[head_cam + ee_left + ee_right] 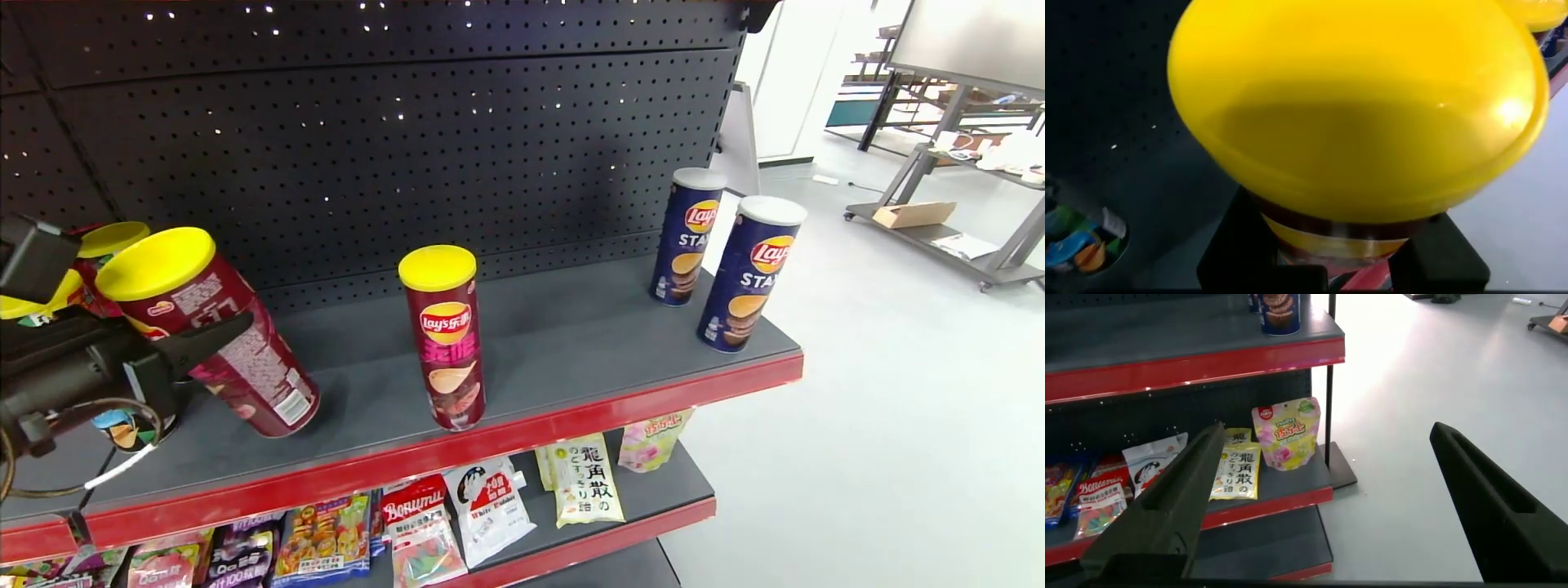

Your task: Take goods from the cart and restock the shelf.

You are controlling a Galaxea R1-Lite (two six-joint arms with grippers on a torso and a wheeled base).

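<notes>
On the left side of the top shelf (pixel 571 343), the left gripper (pixel 219 343) is closed tight around a red can (pixel 261 376) with a yellow lid (pixel 1355 106). The can leans over, top tipped to the left, and its bottom is down by the shelf board; I cannot tell if it touches. The job now looks like standing it up. It would be best to tip the can straight first, so its flat bottom sits all the way down, back from the red front edge (pixel 490 445). Keep it well apart from the other red can (pixel 447 343) standing in the middle, or that one may fall. Let go only when it stands by itself. The right gripper (pixel 1331 498) is wide open and holds nothing, held back from the shelf
</notes>
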